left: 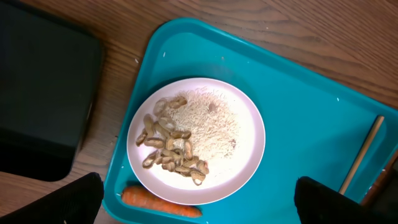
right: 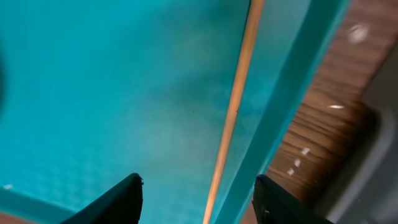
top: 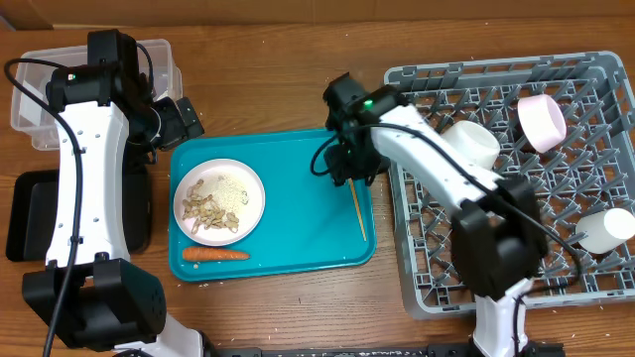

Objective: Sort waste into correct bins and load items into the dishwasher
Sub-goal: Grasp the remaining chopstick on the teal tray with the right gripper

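Observation:
A pale pink plate (top: 219,199) with beige food scraps and rice sits on the teal tray (top: 298,159); an orange carrot (top: 215,254) lies below it. The plate (left: 196,140) and carrot (left: 160,201) also show in the left wrist view. A wooden chopstick (top: 357,209) lies at the tray's right edge. My right gripper (top: 349,171) is open just above it, its fingers (right: 199,199) straddling the chopstick (right: 236,106). My left gripper (top: 184,121) is open above the tray's top-left corner, fingers (left: 196,205) wide apart. The grey rack (top: 437,258) holds a pink bowl (top: 542,122), a white bowl (top: 468,142) and a white cup (top: 605,229).
A clear tub (top: 38,94) stands at the back left, partly under my left arm. A black tray (top: 25,218) lies at the left and shows in the left wrist view (left: 43,87). The wooden table (top: 278,59) surrounds everything.

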Robot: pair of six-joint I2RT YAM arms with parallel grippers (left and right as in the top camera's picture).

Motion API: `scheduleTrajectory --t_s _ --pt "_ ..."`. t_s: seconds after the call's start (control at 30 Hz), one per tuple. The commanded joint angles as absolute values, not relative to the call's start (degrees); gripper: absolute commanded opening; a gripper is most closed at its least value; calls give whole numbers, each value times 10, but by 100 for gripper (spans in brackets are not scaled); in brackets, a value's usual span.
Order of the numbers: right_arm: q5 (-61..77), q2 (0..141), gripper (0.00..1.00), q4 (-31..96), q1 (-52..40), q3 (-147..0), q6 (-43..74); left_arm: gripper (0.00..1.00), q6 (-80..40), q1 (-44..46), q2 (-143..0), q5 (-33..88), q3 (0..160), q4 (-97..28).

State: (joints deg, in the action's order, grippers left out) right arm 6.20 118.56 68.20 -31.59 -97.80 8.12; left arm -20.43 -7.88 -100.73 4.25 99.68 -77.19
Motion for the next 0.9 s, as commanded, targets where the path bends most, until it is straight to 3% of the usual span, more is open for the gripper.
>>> scheduleTrajectory --t_s 0.0,0.3,0.7,0.87 --pt "65 1227 58 674 -324 -978 92 100 -193 -75 -1000 45 994 -773" --pt "50 1283 49 658 -324 -977 105 100 -193 -75 -1000 45 994 -774" --pt "50 1286 4 686 -324 -991 105 100 -193 -75 -1000 45 994 -773" --pt "50 1243 4 735 -309 -1052 105 100 -193 -75 -1000 45 994 -774"
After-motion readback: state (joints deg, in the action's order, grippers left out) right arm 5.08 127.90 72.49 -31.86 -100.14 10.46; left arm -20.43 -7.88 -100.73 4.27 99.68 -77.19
